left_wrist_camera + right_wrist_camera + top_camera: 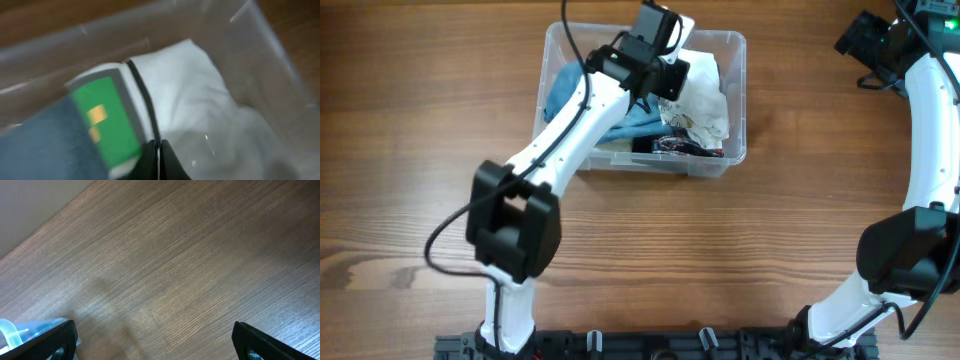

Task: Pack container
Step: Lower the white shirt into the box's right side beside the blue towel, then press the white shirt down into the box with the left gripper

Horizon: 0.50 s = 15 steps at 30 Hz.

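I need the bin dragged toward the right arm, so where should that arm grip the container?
Probably the thick rim of the container at its right short wall, from above, one finger inside and one outside. That wall faces the open right gripper, while the left arm crosses the front-left rim. The white cloth lies close inside, so stay high.

The clear container (741,100) shows a blue cloth (563,88), a white cloth (708,92) and a green, yellow-marked patch (107,130), against the brown wood-grain table (720,250).
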Motion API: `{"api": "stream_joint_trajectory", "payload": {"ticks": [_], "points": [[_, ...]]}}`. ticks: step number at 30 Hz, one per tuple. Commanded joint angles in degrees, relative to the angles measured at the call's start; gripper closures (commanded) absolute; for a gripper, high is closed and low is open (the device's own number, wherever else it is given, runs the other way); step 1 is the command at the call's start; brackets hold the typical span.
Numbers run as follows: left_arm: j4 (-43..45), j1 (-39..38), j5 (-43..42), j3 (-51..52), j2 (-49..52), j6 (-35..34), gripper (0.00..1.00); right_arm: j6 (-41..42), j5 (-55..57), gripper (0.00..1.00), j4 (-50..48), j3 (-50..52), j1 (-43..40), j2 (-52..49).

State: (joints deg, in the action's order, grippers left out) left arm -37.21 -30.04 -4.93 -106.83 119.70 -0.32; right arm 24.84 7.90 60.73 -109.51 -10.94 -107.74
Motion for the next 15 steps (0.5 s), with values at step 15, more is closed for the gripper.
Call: {"api": "stream_joint_trajectory", "payload": {"ticks": [15], "points": [[-16.6, -4.0, -5.7, -0.7, -2.2, -6.4, 0.96, 0.8, -0.3, 0.0, -0.3, 0.4, 0.2, -0.7]]}}
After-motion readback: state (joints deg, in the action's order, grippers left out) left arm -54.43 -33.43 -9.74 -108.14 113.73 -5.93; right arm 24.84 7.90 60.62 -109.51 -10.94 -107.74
